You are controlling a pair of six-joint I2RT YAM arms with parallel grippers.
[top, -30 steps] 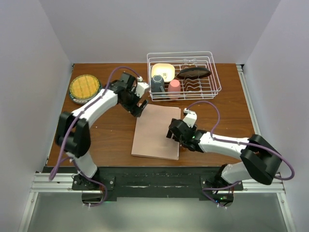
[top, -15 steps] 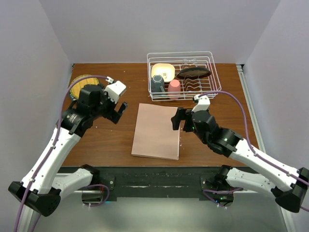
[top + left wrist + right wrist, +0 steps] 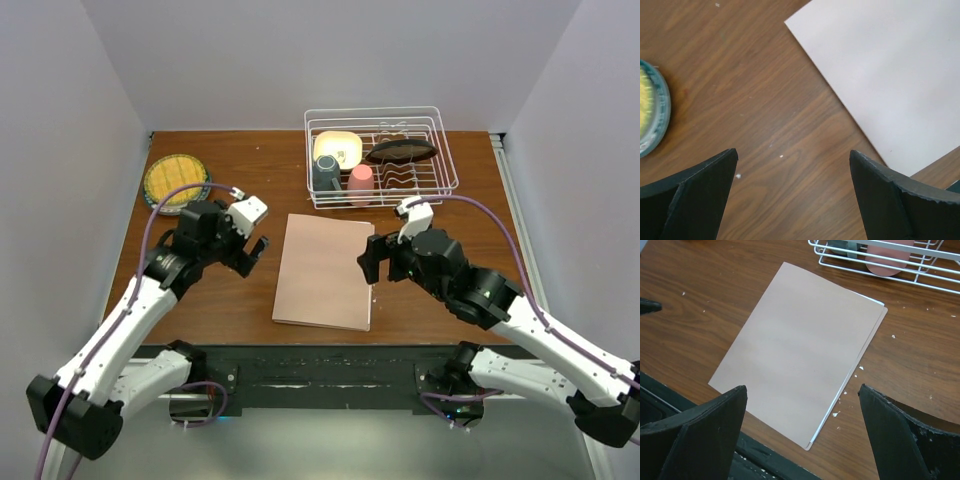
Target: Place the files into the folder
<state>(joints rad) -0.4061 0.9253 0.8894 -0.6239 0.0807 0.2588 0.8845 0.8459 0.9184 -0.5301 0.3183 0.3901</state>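
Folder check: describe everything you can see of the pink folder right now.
The folder is salmon-pink cardboard, closed and lying flat on the wooden table, slightly askew, on the near side of the wire rack. A thin white paper edge shows along its open right side. It lies between the left gripper and the right gripper; both are open and neither touches it.

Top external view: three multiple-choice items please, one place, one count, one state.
1. Where is the salmon-pink cardboard folder? A far left corner; B mid wooden table, between the arms; C in the air.
2. Cups in the white wire dish rack? A one; B four; C two.
3. The black left tool and right tool are: A both open; B both shut; C one shut.
Key: 1 B, lies flat there. 2 C, grey-blue cup, pink cup. 3 A, fingers spread, nothing held.
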